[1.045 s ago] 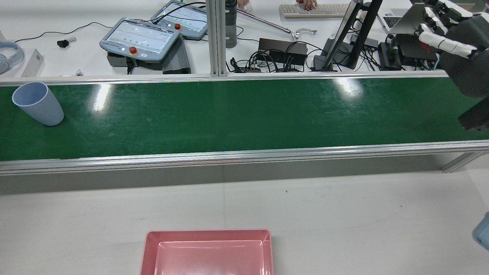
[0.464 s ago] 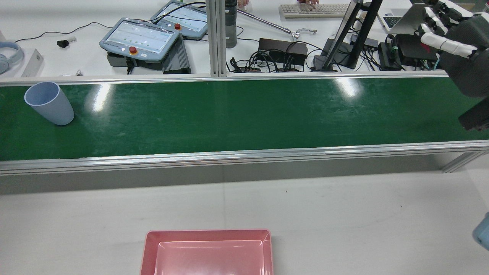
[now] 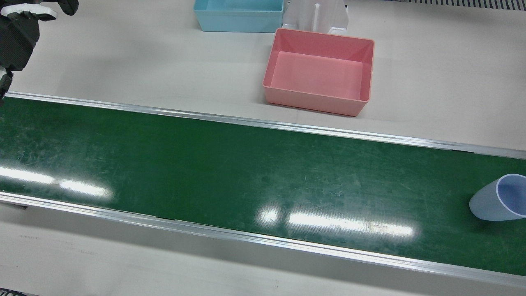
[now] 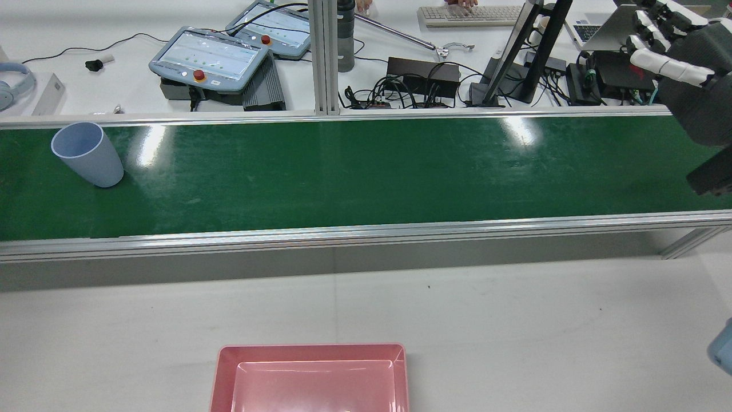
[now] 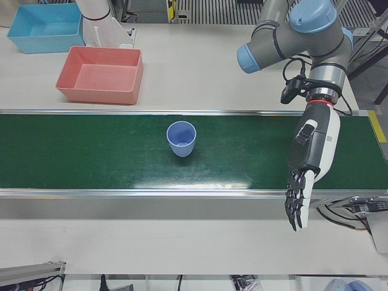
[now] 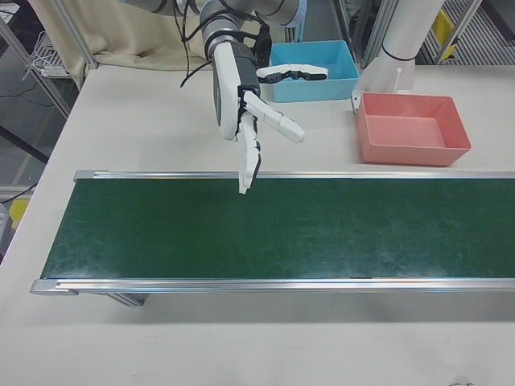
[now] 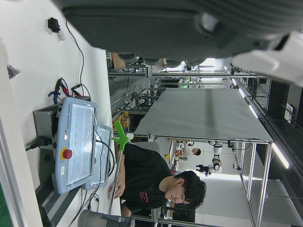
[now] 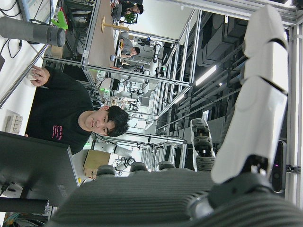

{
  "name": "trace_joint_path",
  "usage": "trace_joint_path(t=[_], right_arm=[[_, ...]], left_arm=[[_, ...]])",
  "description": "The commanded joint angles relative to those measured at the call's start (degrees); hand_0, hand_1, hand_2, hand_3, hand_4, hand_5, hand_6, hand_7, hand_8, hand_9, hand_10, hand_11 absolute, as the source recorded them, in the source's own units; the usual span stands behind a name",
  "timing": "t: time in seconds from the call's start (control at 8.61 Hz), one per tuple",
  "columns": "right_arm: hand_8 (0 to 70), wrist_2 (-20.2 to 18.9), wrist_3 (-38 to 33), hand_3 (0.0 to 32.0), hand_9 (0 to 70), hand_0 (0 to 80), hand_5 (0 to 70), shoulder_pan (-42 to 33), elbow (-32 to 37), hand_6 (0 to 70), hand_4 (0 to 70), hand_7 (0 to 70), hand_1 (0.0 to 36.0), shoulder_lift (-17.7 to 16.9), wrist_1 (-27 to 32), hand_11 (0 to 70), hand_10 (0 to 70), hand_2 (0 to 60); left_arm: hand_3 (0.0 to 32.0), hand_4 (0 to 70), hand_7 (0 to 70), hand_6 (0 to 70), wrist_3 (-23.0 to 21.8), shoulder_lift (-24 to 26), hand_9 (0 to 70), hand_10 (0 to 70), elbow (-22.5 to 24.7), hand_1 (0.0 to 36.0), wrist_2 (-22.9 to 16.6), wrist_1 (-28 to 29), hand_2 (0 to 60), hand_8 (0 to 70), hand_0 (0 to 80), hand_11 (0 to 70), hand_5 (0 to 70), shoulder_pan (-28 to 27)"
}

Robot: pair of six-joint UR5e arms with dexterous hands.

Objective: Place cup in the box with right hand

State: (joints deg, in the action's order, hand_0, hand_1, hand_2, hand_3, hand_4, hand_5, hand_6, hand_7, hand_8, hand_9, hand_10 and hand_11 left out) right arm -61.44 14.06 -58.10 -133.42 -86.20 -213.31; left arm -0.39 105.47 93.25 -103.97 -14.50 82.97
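Observation:
A pale blue cup (image 4: 88, 154) stands upright on the green conveyor belt (image 4: 366, 171), near its left end in the rear view. The cup (image 3: 499, 203) sits at the front view's right edge, and the cup (image 5: 181, 138) shows mid-belt in the left-front view. The pink box (image 3: 312, 102) rests on the white table beside the belt, nothing inside. My right hand (image 6: 249, 121) hovers open over the belt's far rail, far from the cup, fingers spread. My left hand (image 5: 306, 173) is held open, nearly level, above the belt's operator-side rail.
A blue box (image 3: 238, 16) stands behind the pink one, next to a white pedestal (image 3: 316, 16). Aluminium rails (image 4: 366, 232) border the belt. Beyond it lie teach pendants (image 4: 209, 60), cables, a monitor stand (image 4: 514, 51) and a person's hand at a keyboard (image 4: 469, 14).
The cup has travelled along the belt to the right in the rear view, still upright. Neither hand has moved.

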Motion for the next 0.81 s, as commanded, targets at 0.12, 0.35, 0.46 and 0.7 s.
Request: trace_joint_path(t=[0.12, 0.35, 0.46, 0.7], right_arm=[[0.0, 0.0, 0.0, 0.0, 0.0, 50.2, 5.3, 0.0, 0.2, 0.0, 0.0, 0.0, 22.7, 0.0, 0.0, 0.0, 0.0, 12.1], [0.0, 0.0, 0.0, 0.0, 0.0, 50.0, 5.3, 0.0, 0.1, 0.0, 0.0, 0.0, 22.7, 0.0, 0.0, 0.0, 0.0, 12.4], [0.0, 0.0, 0.0, 0.0, 0.0, 50.0, 5.3, 0.0, 0.1, 0.0, 0.0, 0.0, 22.7, 0.0, 0.0, 0.0, 0.0, 12.4], [0.0, 0.0, 0.0, 0.0, 0.0, 50.1, 5.3, 0.0, 0.2, 0.0, 0.0, 0.0, 22.6, 0.0, 0.0, 0.0, 0.0, 12.5]], left_arm=[[0.0, 0.0, 0.0, 0.0, 0.0, 0.0, 0.0, 0.0, 0.0, 0.0, 0.0, 0.0, 0.0, 0.0, 0.0, 0.0, 0.0, 0.0], [0.0, 0.0, 0.0, 0.0, 0.0, 0.0, 0.0, 0.0, 0.0, 0.0, 0.0, 0.0, 0.0, 0.0, 0.0, 0.0, 0.0, 0.0], [0.0, 0.0, 0.0, 0.0, 0.0, 0.0, 0.0, 0.0, 0.0, 0.0, 0.0, 0.0, 0.0, 0.0, 0.0, 0.0, 0.0, 0.0], [0.0, 0.0, 0.0, 0.0, 0.0, 0.0, 0.0, 0.0, 0.0, 0.0, 0.0, 0.0, 0.0, 0.0, 0.0, 0.0, 0.0, 0.0]])
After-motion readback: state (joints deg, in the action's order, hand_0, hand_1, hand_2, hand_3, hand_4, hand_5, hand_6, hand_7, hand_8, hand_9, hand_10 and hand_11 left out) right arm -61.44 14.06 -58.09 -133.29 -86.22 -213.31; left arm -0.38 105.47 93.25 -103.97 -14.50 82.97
